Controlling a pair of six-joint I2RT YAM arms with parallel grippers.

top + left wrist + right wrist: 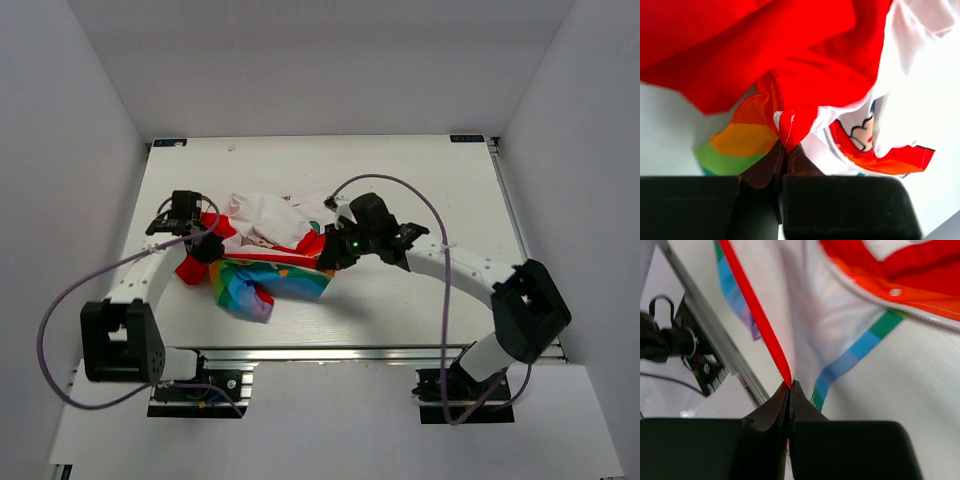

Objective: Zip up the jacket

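The jacket (275,235) lies crumpled in the left half of the table: white printed body, red trim, rainbow panels toward the front. My left gripper (207,243) is at its left side, shut on a fold of the red trim (790,131); white zipper teeth (832,145) run just right of the pinch. My right gripper (328,255) is at the jacket's right end, shut on the red-edged hem (771,330), with white fabric (805,325) and a rainbow stripe (850,355) stretching away from the jaws. The zipper slider is not visible.
The white table (420,180) is ringed by white walls. An aluminium rail (330,352) runs along the near edge, also seen in the right wrist view (715,335). Purple cables loop beside both arms.
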